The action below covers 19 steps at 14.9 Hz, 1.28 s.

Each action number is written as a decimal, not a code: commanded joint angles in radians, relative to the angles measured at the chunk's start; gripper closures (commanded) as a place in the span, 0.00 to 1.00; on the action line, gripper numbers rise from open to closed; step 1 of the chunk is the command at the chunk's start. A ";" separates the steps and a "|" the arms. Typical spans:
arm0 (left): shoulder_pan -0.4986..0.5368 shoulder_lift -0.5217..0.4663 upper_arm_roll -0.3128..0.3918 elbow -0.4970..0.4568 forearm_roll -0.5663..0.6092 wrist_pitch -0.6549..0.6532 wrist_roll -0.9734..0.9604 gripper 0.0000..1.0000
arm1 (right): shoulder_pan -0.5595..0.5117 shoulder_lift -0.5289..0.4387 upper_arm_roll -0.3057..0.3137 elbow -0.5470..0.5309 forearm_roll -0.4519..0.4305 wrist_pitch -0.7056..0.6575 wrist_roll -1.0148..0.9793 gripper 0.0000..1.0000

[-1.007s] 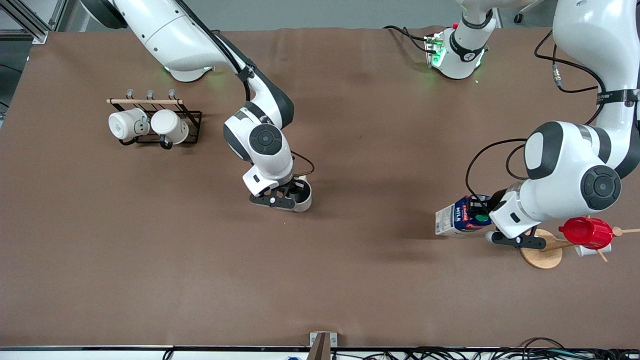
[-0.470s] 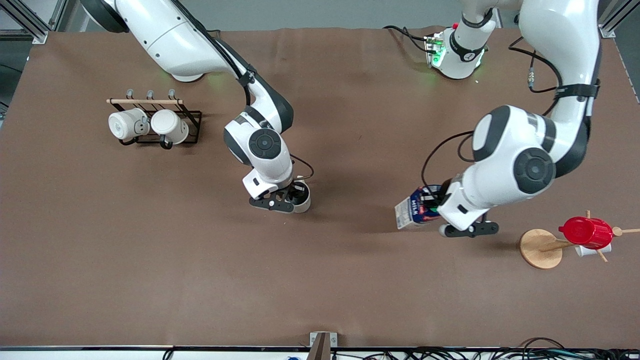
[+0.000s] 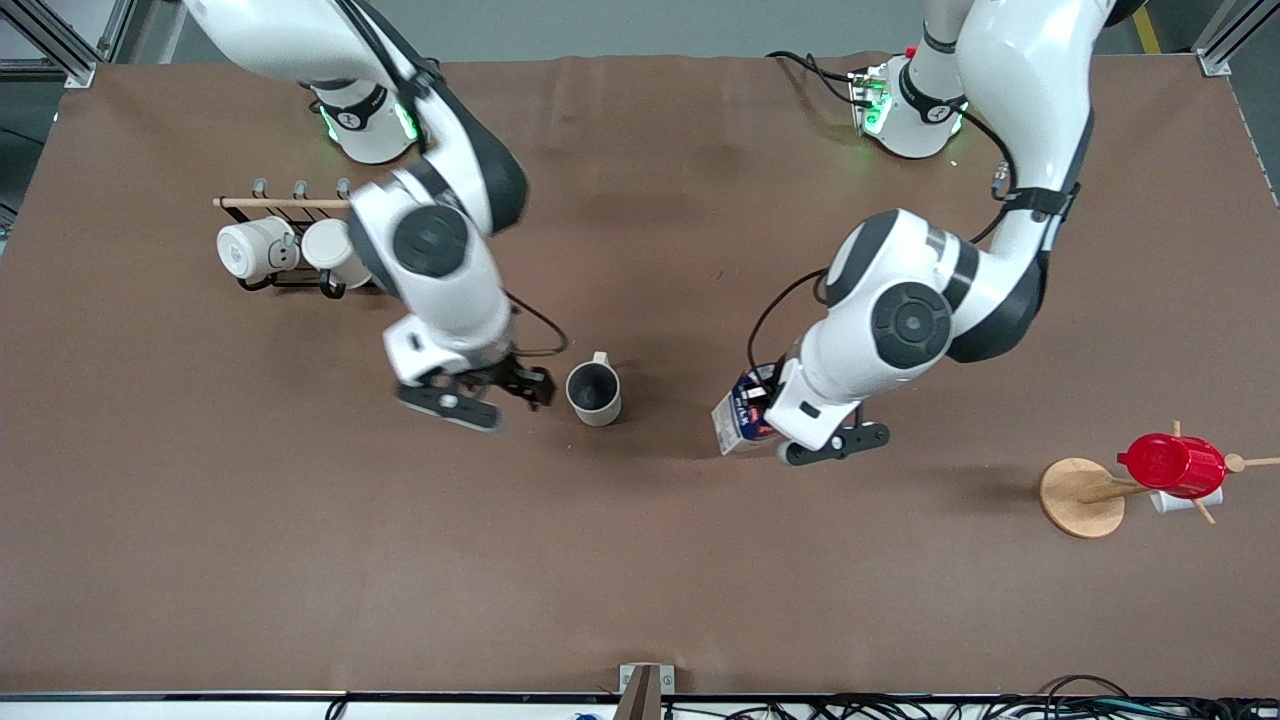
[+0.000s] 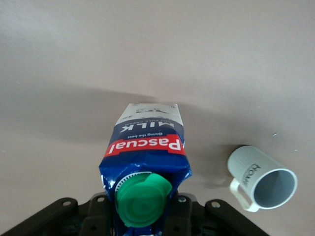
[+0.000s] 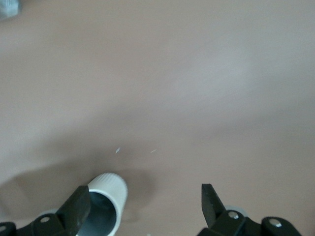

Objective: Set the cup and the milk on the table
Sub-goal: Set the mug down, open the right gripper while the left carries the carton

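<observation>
The cup (image 3: 594,393) stands upright on the worktop (image 3: 640,560) near its middle, mouth up, handle pointing toward the robots' bases. Nothing touches it, so this half of the task looks done.

The milk (image 3: 738,421) is not yet set down, as far as can be judged. The left gripper (image 3: 800,440) holds it by its capped end, and in the left wrist view the carton (image 4: 147,152) hangs tilted below the camera with its green cap (image 4: 142,198) up between the jaws. Its shadow falls on the brown surface apart from it, which suggests it is in the air. It is over the worktop beside the cup, toward the left arm's end. What is left is to lower it, stand it on its base and let go.

The right gripper (image 3: 470,395) is just beside the cup, toward the right arm's end of the worktop, with its jaws spread wide and empty. In the right wrist view both fingers (image 5: 78,206) show well apart, with the cup's rim (image 5: 104,204) beside one of them. The right arm bends down from its base and passes over the black rack (image 3: 310,245) that holds two white mugs (image 3: 250,250).

The left arm reaches from its base down toward the middle, its elbow high and its wrist turned downward.

A wooden stand (image 3: 1085,495) with a red cup (image 3: 1172,465) sits well apart at the left arm's end.
</observation>
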 commanded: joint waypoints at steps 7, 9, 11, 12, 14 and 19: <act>-0.152 0.094 0.044 0.034 0.005 0.154 -0.136 0.85 | -0.243 -0.294 -0.159 -0.046 0.154 -0.249 -0.564 0.00; -0.172 0.103 0.049 0.034 0.012 0.168 -0.136 0.85 | -0.243 -0.337 -0.256 -0.046 0.227 -0.324 -0.733 0.00; -0.186 0.100 0.049 0.033 0.020 0.168 -0.136 0.85 | -0.243 -0.364 -0.313 -0.045 0.234 -0.379 -0.836 0.00; -0.204 0.097 0.049 0.033 0.025 0.165 -0.136 0.85 | -0.243 -0.379 -0.324 -0.043 0.234 -0.396 -0.866 0.00; -0.217 0.102 0.049 0.031 0.040 0.164 -0.136 0.85 | -0.246 -0.390 -0.327 -0.048 0.234 -0.404 -0.875 0.00; -0.243 0.112 0.045 0.027 0.095 0.160 -0.136 0.68 | -0.241 -0.390 -0.318 -0.011 0.270 -0.422 -0.877 0.00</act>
